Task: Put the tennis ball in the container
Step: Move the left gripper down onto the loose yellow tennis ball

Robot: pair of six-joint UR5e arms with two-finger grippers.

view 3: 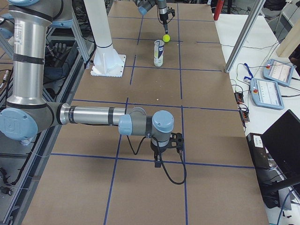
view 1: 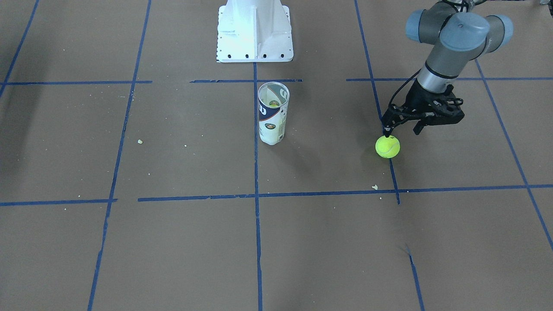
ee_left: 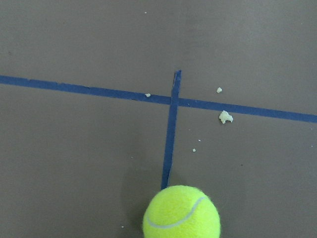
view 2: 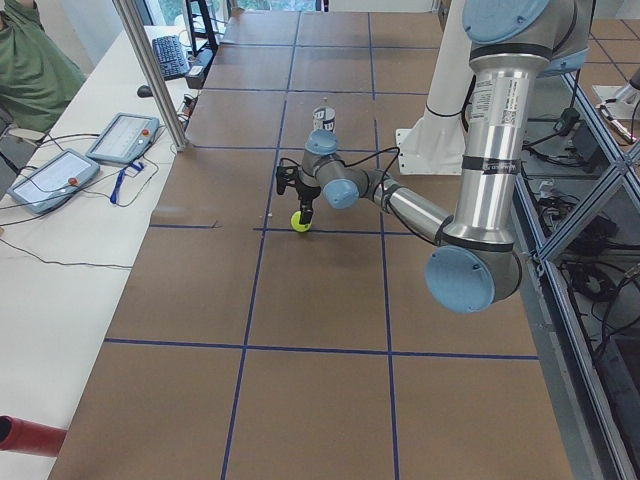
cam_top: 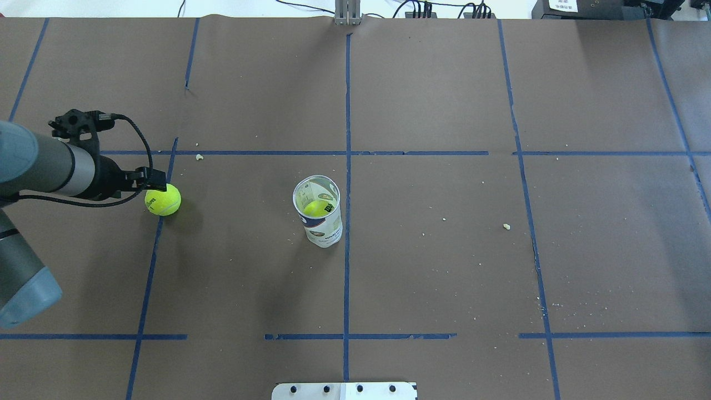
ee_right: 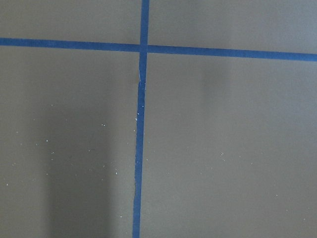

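Observation:
The tennis ball [view 1: 387,146] is bright yellow-green and lies on the brown table on a blue tape line. It also fills the bottom edge of the left wrist view [ee_left: 181,213]. My left gripper [view 1: 386,129] hangs just above it, apart from it, and its fingers are wide open, holding nothing. The container [cam_top: 321,214], a clear tube with a white and navy label, stands upright near the table's middle, well to the ball's right in the overhead view. A second yellow-green ball [cam_top: 315,208] lies inside it. My right gripper [view 3: 160,157] hovers low over bare table far away; it is wide open.
The white robot base [view 1: 255,32] stands behind the tube. Blue tape lines grid the brown table, with small pale crumbs [cam_top: 506,226] scattered on it. A side bench with tablets [view 2: 125,135] and a metal post [view 2: 150,70] runs along the far edge.

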